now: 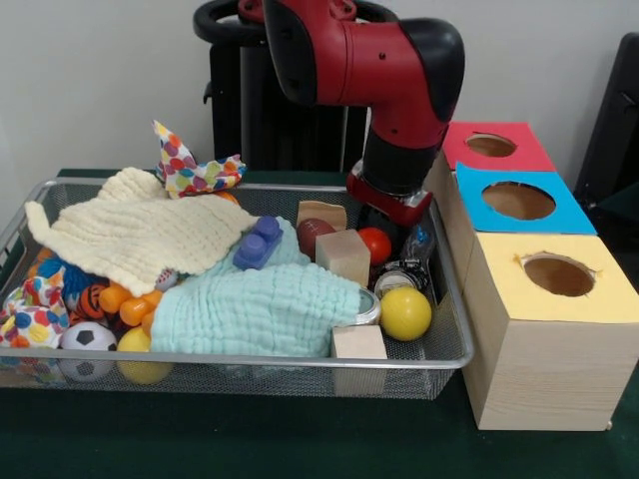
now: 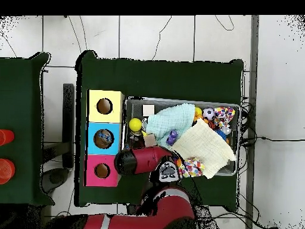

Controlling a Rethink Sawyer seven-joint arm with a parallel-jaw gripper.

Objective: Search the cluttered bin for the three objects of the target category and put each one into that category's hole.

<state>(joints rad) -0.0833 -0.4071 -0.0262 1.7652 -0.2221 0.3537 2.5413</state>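
Across the left and middle of the front view spreads the cluttered bin [image 1: 30,205], its wire rim running close to the lower edge of the table. At its left end sit a soccer-patterned ball [image 1: 88,337], orange plastic pieces [image 1: 128,304] and a spotted cloth [image 1: 30,314], packed tight against the mesh wall. A cream knitted cloth [image 1: 130,235] covers the upper left part, and a mint cloth [image 1: 260,311] lies over the middle, with a purple block [image 1: 258,242] on top. Little bare mesh shows on this side.

Right of the cloths stand wooden cubes [image 1: 344,255], one more [image 1: 358,342] against the near rim, a red ball [image 1: 375,244] and a yellow ball [image 1: 405,312]. A shiny can [image 1: 367,304] peeks from under the mint cloth's right edge, and another metal can [image 1: 401,275] lies just above the yellow ball, near the bin's right wall.

The red arm [image 1: 399,70] comes down at the bin's upper right corner; the gripper [image 1: 381,222] is sunk among the toys there, and whether it is spread or closed cannot be told.

Just beside the bin's right rim stands a wooden box with three holes: red [image 1: 490,146], blue [image 1: 518,201] and yellow [image 1: 559,275], nearest the frame's bottom. In the overhead view something lies inside the blue hole [image 2: 104,137].
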